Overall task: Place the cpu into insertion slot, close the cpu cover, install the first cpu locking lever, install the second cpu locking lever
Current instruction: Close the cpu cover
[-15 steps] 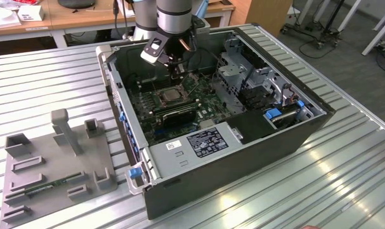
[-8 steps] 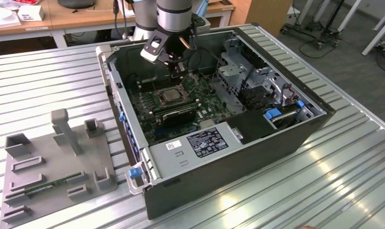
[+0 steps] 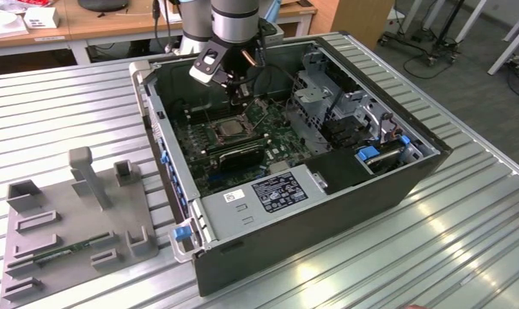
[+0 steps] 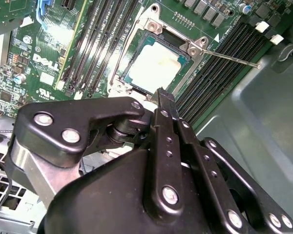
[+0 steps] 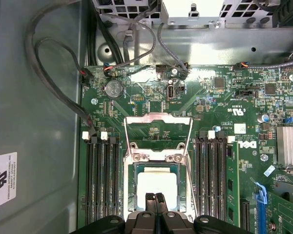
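The cpu (image 5: 156,183) lies flat in the insertion slot (image 5: 133,170) on the green board, its pale metal top showing in both wrist views (image 4: 154,66). The cpu cover (image 5: 158,119) stands open, swung back from its hinge, with green board visible through its cut-out. A thin locking lever (image 4: 234,57) sticks out over the memory slots. My gripper (image 5: 156,196) is shut with its fingertips pressed together and nothing between them, hovering just above the cpu's near edge (image 4: 162,93). In the exterior view the gripper (image 3: 239,90) reaches into the open computer case above the socket (image 3: 229,129).
Long black memory slots (image 5: 101,180) flank the socket on both sides. Black cables (image 5: 53,78) loop along the case wall. A drive cage (image 3: 315,96) and power supply (image 3: 268,193) crowd the case. A grey fixture (image 3: 79,219) sits on the ribbed table at the exterior view's left.
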You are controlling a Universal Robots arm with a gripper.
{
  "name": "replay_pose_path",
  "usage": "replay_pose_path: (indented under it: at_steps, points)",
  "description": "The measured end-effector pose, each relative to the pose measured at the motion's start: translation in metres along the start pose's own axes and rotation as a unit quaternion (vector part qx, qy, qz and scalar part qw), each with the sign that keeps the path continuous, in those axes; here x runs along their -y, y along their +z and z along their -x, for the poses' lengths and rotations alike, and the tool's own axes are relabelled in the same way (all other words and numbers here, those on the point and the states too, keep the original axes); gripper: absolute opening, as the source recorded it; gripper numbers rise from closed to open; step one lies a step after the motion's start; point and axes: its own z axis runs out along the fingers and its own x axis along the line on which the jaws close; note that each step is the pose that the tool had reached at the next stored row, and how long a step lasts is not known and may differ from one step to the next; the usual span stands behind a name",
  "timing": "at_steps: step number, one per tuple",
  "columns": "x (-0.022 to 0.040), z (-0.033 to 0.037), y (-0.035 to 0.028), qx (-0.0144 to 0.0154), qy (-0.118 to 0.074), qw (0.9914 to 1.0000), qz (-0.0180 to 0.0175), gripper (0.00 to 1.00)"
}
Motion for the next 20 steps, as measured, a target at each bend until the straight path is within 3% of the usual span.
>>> replay_pose_path:
  at_steps: [5,12,15,16,20]
  points:
    - [-0.0037,0.0000,0.0002,0.0000,0.000,1.00000,0.0000,0.11]
    - [-0.0182,-0.0001,0.0012,0.0000,0.000,1.00000,0.0000,0.11]
    - [-0.0188,-0.0002,0.0000,0.0001,0.000,1.00000,-0.0002,0.11]
    - [-0.0191,-0.0004,-0.0040,0.0000,0.000,1.00000,-0.0003,0.11]
    - [-0.0192,-0.0004,-0.0040,0.0000,0.000,1.00000,-0.0003,0.11]
